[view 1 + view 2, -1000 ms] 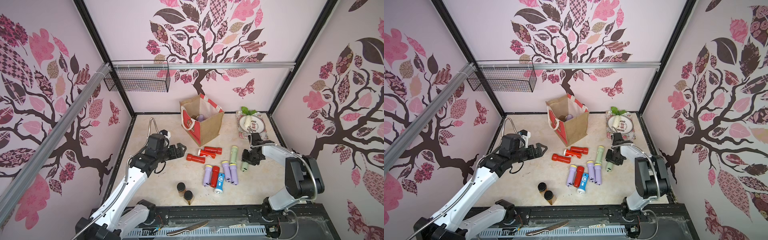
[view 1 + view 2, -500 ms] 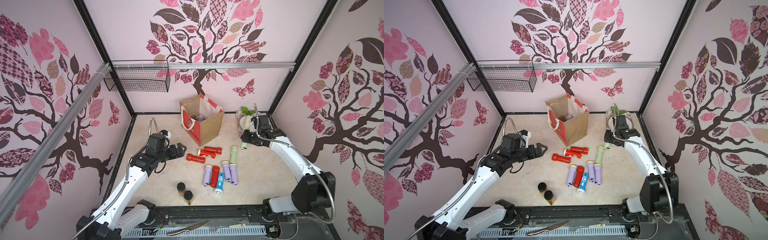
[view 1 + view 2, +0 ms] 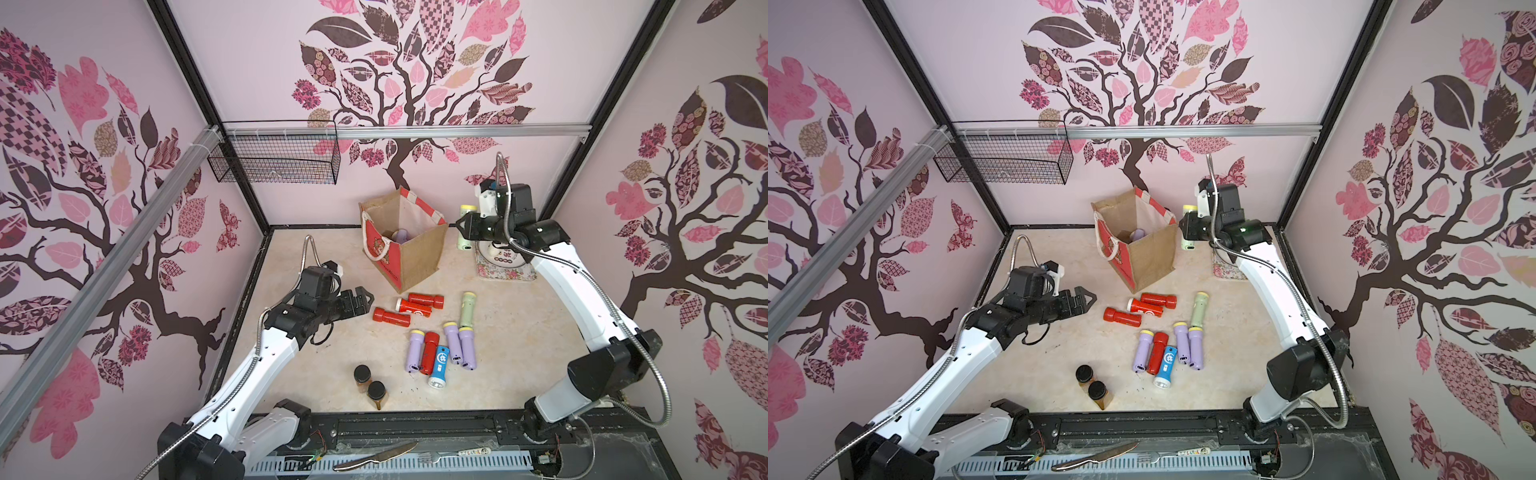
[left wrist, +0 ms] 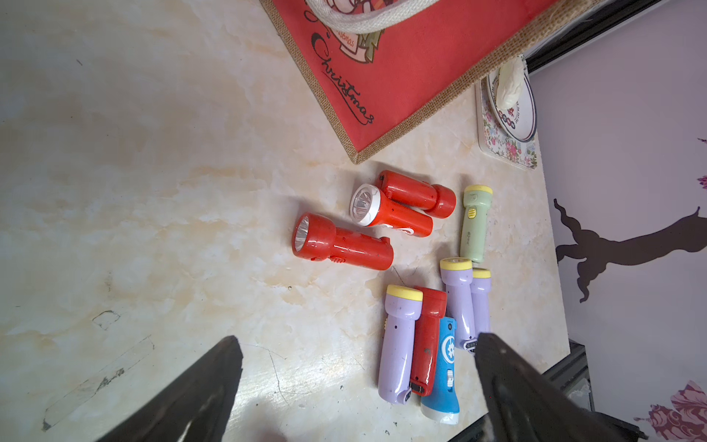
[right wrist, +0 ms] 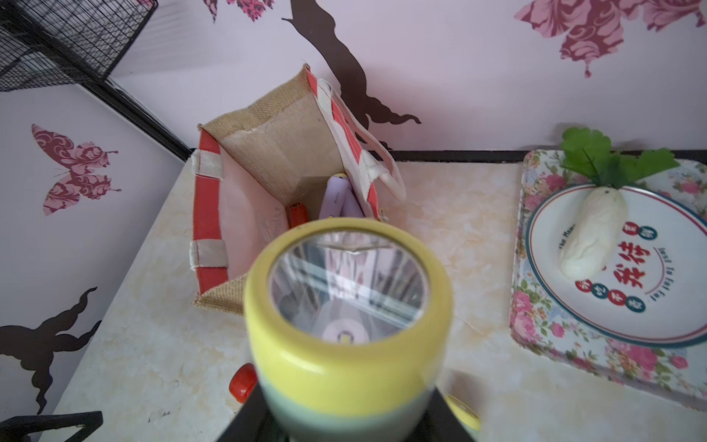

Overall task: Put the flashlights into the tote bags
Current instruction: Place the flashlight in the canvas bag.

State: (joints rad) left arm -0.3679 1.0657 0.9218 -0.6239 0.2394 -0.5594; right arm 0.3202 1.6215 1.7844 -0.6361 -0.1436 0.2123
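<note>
Right gripper [image 3: 462,225]: closed round the body of a pale green plastic flashlight with a yellow head [image 3: 466,243], held upright with the head up, clear of the table.
Its place: just beside the rim of the boxy tan jute tote bag with a red printed front [image 3: 417,257], on the side facing the floral tray [image 3: 507,274]. From here it is not over the bag's mouth.
Left gripper [image 3: 362,298]: jaws spread wide with nothing between them, above the left half of the beige marble-look table [image 3: 332,365], tips toward the red flashlights.
Tote bag: upright and open near the middle of the back edge. Inside are a lilac flashlight [image 5: 336,193] and the end of a red one [image 5: 296,214].
On the table: three red plastic flashlights [image 3: 413,307] lie close together just in front of the bag. A second pale green flashlight [image 3: 467,309] lies beside them toward the right edge. Nearer the front edge is a close-packed row: lilac [image 3: 414,351], red [image 3: 429,352], blue with a white emblem [image 3: 439,365], lilac [image 3: 453,343], lilac [image 3: 467,347].
Other things: two stubby brown jars with black lids [image 3: 362,377] stand near the front edge. The tray, at the back right corner, carries a white plate [image 5: 562,306] with a white radish [image 5: 593,229]. A black wire basket [image 3: 274,160] hangs from the back rail, left end.
</note>
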